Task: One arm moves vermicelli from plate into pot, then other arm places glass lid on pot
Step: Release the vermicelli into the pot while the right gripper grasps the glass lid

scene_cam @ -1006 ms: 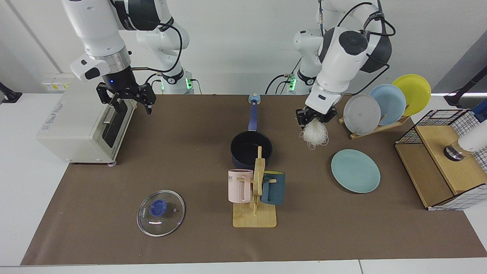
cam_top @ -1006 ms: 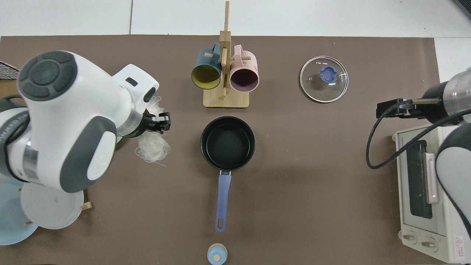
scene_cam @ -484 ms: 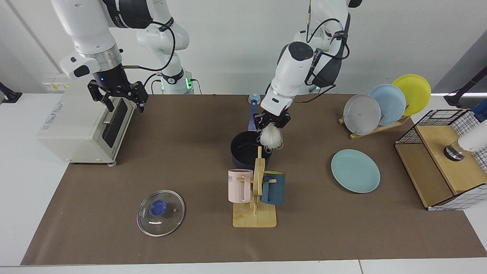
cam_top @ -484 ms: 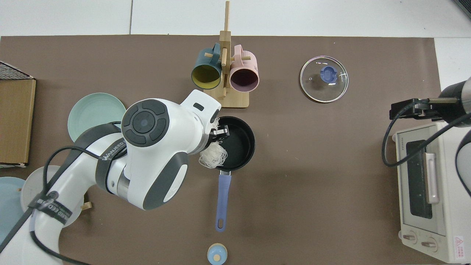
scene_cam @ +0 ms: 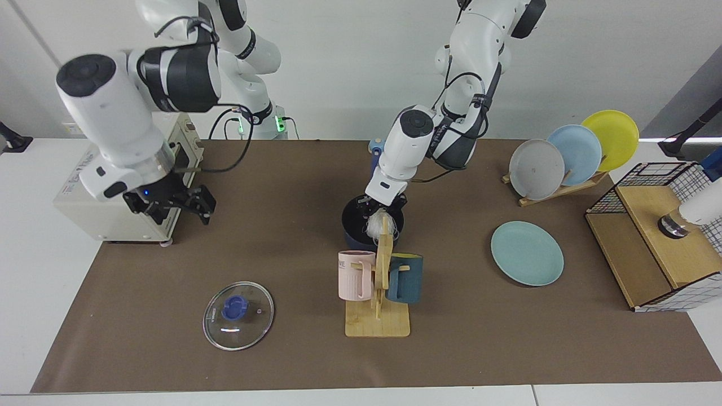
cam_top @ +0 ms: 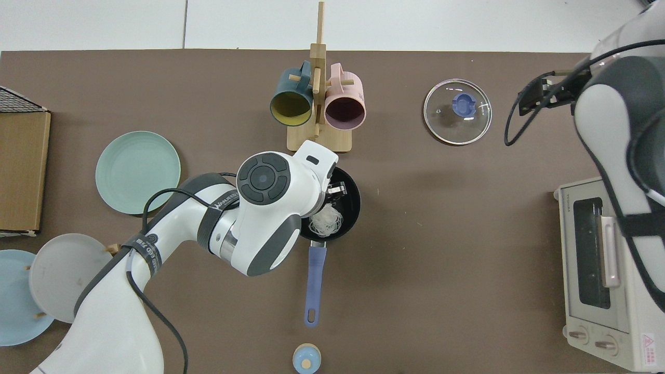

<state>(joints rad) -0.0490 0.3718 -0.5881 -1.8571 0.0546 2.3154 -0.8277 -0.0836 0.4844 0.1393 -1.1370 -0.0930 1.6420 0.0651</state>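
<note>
The dark navy pot (scene_cam: 350, 221) (cam_top: 355, 199) stands mid-table, its blue handle (cam_top: 315, 274) pointing toward the robots. My left gripper (scene_cam: 383, 206) (cam_top: 336, 189) is lowered into the pot, shut on the white vermicelli (scene_cam: 375, 226) (cam_top: 324, 222), which hangs from it inside the pot's rim. The teal plate (scene_cam: 527, 252) (cam_top: 137, 171) lies bare. Flat on the mat lies the glass lid (scene_cam: 238, 308) (cam_top: 457, 111) with its blue knob. My right gripper (scene_cam: 172, 207) (cam_top: 537, 95) hovers open in front of the toaster oven, up and apart from the lid, holding nothing.
A wooden mug rack (scene_cam: 378, 318) (cam_top: 318, 139) with a pink and a teal mug stands just in front of the pot. The toaster oven (scene_cam: 84, 208) (cam_top: 597, 270) is behind my right gripper. An upright plate rack (scene_cam: 564, 155) and a wooden box with wire sides (scene_cam: 654, 237) stand beyond the plate.
The left arm carried the vermicelli from beside the plate over to the pot and lowered it inside. The right gripper came down and forward from the oven's top toward the lid's side.
</note>
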